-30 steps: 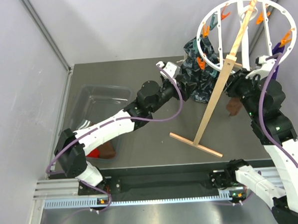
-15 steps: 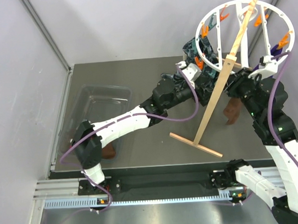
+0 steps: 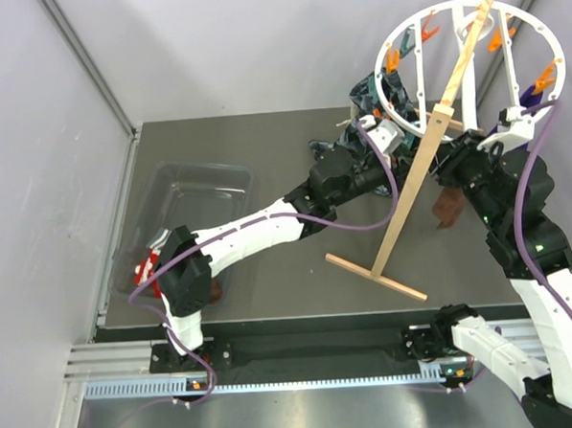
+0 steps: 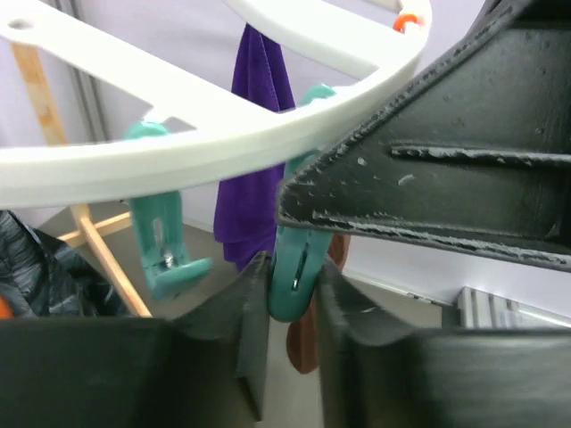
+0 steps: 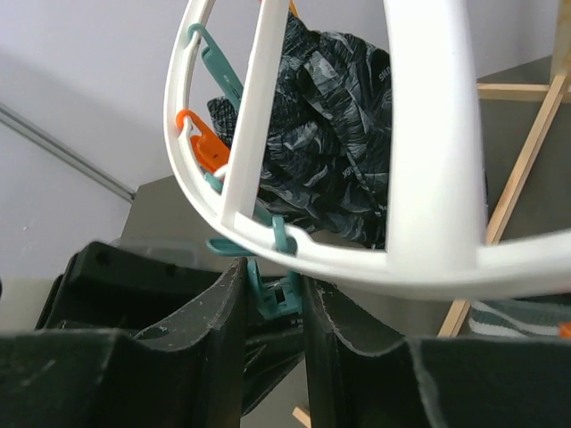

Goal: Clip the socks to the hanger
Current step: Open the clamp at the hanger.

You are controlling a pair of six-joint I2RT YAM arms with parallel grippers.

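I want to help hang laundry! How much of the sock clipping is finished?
Done: the brown sock looks clipped already. In hand: left claw pinches a teal clip on the hanger; right claw pinches a teal clip there too. Left: fetch the red sock from the bin.

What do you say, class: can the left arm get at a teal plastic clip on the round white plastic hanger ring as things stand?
Very likely yes: the left gripper appears to pinch one teal plastic clip under the round white plastic hanger ring, with nothing in between.
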